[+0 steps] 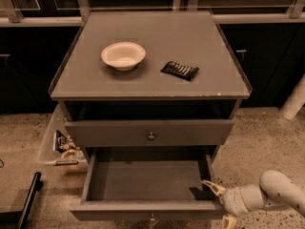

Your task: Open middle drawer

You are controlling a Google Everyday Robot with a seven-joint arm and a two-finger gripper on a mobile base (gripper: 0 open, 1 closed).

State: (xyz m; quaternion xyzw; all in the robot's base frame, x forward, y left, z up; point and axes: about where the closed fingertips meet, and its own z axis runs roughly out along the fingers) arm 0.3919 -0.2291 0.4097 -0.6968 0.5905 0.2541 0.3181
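Observation:
The middle drawer point(143, 210) is pulled far out of the grey cabinet point(152, 87). Its inside is bare, and its small round knob point(151, 218) shows at the bottom edge of the view. My gripper point(220, 203) is at the drawer's front right corner. Its fingers are spread, one fingertip point(210, 185) over the inside of the drawer and the other point(228, 222) outside the front panel. The white arm point(281, 192) comes in from the lower right. The drawer above point(150, 132), with its own knob point(151, 136), stands slightly out.
A white bowl point(123, 55) and a dark snack packet point(179, 70) lie on the cabinet top. A clear bin of snack packets point(62, 144) sits on the floor at the left. A black bar point(28, 199) lies at the lower left. A white post point(295, 99) stands at the right.

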